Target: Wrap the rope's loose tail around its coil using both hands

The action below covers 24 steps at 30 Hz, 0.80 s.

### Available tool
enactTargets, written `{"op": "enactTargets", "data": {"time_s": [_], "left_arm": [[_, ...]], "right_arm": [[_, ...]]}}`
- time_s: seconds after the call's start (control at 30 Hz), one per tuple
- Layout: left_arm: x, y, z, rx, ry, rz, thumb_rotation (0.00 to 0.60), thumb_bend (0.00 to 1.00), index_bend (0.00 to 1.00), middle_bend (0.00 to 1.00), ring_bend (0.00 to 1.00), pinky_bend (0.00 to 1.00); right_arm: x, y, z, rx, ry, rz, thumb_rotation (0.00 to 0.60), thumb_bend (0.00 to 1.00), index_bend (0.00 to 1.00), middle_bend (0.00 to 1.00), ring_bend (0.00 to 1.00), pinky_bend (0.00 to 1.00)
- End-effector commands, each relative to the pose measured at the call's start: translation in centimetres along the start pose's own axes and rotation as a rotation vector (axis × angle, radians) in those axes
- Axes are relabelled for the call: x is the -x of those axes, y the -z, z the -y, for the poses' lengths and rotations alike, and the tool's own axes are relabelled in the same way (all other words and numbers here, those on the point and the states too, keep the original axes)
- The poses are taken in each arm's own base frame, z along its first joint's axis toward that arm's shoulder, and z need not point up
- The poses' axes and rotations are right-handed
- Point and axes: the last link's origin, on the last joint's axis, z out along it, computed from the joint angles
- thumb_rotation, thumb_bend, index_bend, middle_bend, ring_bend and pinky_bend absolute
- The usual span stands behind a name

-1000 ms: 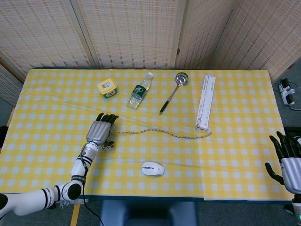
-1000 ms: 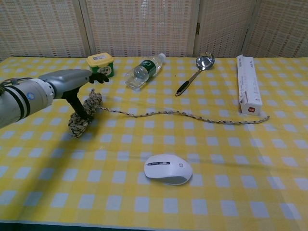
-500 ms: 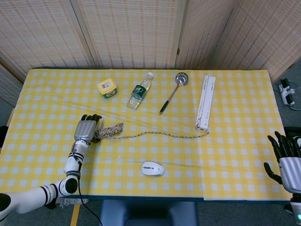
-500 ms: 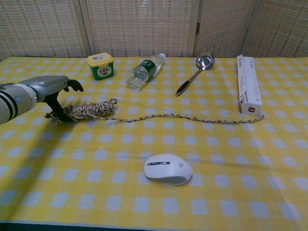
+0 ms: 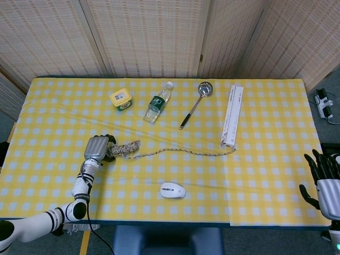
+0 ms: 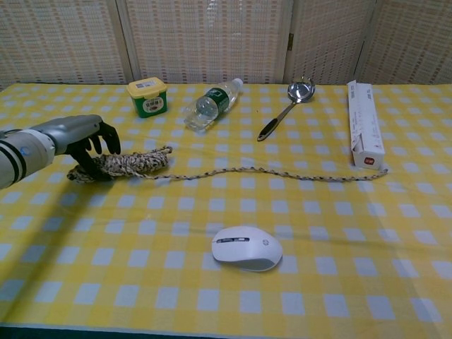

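Left hand [image 6: 85, 139]: fingers curled over the left end of the rope coil [image 6: 127, 164], lying flat on the counter [image 6: 226, 296]. Loose tail [image 6: 282, 172]: trailing rightward to white box [image 6: 364, 132]. Right hand [image 5: 325, 183]: fingers spread, empty, at counter's right edge.

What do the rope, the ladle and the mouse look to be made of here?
Rope: braided fibre, likely cotton or synthetic; matte, speckled tan and dark, with a fuzzy coil. Ladle: apparently polished metal, given its shiny bowl, with a dark handle, probably plastic. Mouse: white plastic by its smooth, slightly glossy shell, with a grey underside.
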Motion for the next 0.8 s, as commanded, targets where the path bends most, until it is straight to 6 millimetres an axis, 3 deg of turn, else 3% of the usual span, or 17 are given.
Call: {"op": "enactTargets", "data": {"time_s": [0.03, 0.3, 0.8], "left_arm": [[0.1, -0.1, -0.1, 0.001, -0.003, 0.000, 0.600, 0.22, 0.43, 0.39, 0.38, 0.33], [0.3, -0.3, -0.3, 0.009, 0.013, -0.007, 0.600, 0.31, 0.50, 0.46, 0.45, 0.39], [1.2, 0.2, 1.6, 0.045, 0.023, -0.011, 0.600, 0.59, 0.65, 0.65, 0.61, 0.66]], "right_arm": [[0.0, 0.1, 0.0, 0.001, 0.000, 0.000, 0.600, 0.39, 0.00, 0.00, 0.01, 0.00], [0.1, 0.1, -0.1, 0.006, 0.002, 0.001, 0.600, 0.39, 0.00, 0.00, 0.00, 0.00], [0.0, 0.0, 0.4, -0.011, -0.006, 0.010, 0.600, 0.39, 0.00, 0.00, 0.00, 0.00]]}}
